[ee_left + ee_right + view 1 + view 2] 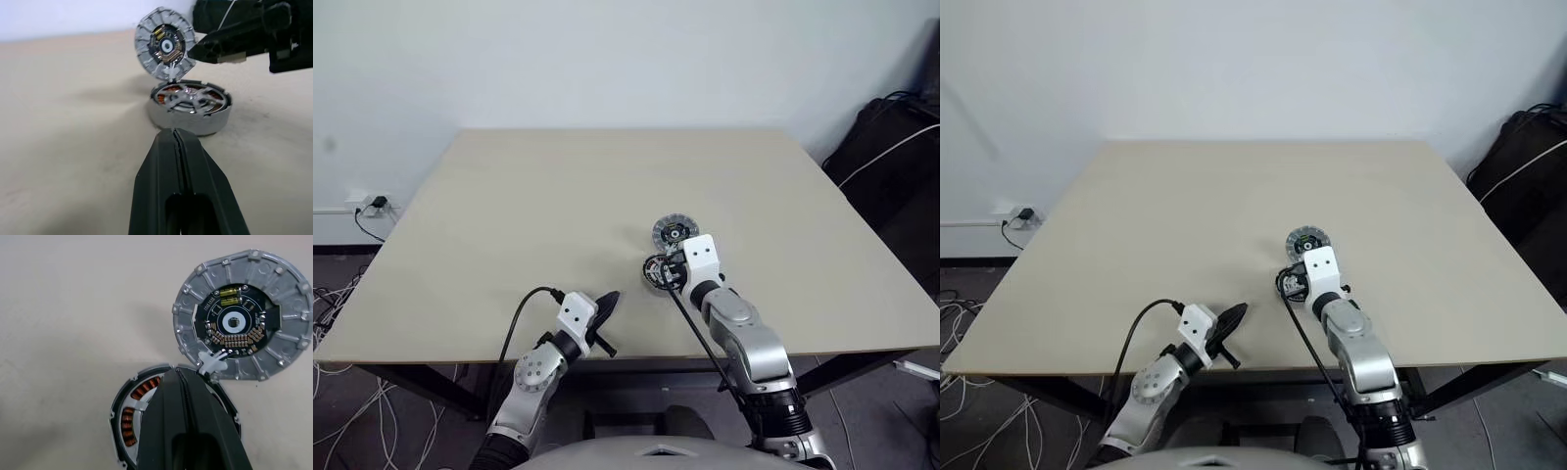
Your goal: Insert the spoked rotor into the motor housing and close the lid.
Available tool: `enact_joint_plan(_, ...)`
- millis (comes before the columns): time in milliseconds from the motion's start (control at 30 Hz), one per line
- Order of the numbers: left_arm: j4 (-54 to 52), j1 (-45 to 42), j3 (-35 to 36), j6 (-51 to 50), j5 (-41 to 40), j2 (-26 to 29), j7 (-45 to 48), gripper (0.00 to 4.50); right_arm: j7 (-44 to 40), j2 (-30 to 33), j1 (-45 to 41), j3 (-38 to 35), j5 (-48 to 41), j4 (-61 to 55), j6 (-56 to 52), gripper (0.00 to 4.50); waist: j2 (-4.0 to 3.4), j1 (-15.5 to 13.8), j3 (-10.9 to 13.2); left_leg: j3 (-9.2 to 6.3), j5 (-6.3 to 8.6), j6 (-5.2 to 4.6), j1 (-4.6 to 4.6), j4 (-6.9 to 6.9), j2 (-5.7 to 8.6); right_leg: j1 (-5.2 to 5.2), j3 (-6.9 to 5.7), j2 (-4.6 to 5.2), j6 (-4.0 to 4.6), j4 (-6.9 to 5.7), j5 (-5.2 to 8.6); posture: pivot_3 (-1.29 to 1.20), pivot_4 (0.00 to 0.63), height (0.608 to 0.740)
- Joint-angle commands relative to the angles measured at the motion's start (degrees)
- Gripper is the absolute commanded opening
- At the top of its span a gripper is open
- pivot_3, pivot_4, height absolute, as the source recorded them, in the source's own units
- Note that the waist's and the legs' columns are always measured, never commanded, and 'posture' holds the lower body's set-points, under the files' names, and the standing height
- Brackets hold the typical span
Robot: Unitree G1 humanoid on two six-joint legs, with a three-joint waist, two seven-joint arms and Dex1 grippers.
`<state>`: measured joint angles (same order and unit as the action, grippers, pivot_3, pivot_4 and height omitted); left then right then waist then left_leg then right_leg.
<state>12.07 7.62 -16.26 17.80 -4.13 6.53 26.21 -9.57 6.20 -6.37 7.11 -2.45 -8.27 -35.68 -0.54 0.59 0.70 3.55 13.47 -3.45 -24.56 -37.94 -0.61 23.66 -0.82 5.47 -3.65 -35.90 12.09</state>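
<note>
Both end effectors closed over beige table (509, 225); white wall (607, 59) behind.

I'm looking at a lab or office room: plain bench (509, 215), bare white wall (607, 59), loose cables (333, 313), wall socket (367, 205).

I see my left gripper (608, 300) pinched closed at lower centre; my right gripper (182, 377) is closed too, pointing slightly downward.
</note>
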Motion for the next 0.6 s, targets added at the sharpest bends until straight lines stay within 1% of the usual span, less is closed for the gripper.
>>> enact_joint_plan(33, -2.17, -0.39, 0.04, 0.72, 0.2, -0.93, -0.54, 0.04, 0.73, -0.61, -2.24, 0.26, 0.75, 2.64, 0.64, 0.0, 0.0, 0.04, 0.0, 0.01, 0.0, 0.0, 0.0, -0.01, 0.0, 0.0, 0.0, 0.0, 0.0, 0.0, -0.01, 0.0, 0.0, 0.74)
enact_joint_plan(233, -2.63, -0.46, 0.28, 0.59, 0.39, -1.03, -1.03, 0.04, 2.94, -1.6, -4.06, -0.68, 1.49, 9.76, -1.59, 0.0, -0.03, 0.09, -0.02, 0.0, 0.0, 0.0, 0.01, 0.0, -0.01, 0.0, 0.0, -0.02, 0.01, -0.01, -0.01, 0.0, 0.0, 0.74)
enact_joint_plan(400, -2.76, -0.45, 0.19, 0.33, 0.47, -1.05, -1.32, 0.04, 1.83, -1.82, -4.59, -1.09, 0.24, 7.63, -4.59, 0.0, -0.02, 0.06, -0.1, 0.0, 0.0, 0.0, 0.06, -0.01, -0.01, -0.05, 0.0, -0.02, 0.0, -0.03, -0.02, 0.0, 0.0, 0.74)
enact_joint_plan(533, -2.6, -0.59, -0.01, 0.18, 0.66, -1.36, -1.53, 0.04, -1.92, 1.54, -5.19, 1.06, 0.39, 2.0, -6.85, 0.0, -0.08, 0.06, -0.08, 0.0, 0.0, 0.0, 0.04, 0.0, -0.01, -0.03, 0.01, 0.0, -0.01, -0.02, -0.01, 0.0, 0.0, 0.74)
enact_joint_plan(600, -2.31, -0.82, -0.1, 0.09, 0.81, -1.59, -1.61, 0.04, -6.09, 5.77, -6.11, 3.82, 0.57, -2.11, -9.5, 0.0, -0.1, 0.06, -0.06, 0.0, 0.0, 0.0, 0.0, -0.01, -0.01, 0.01, 0.01, -0.01, 0.0, -0.01, -0.01, 0.0, 0.0, 0.74)
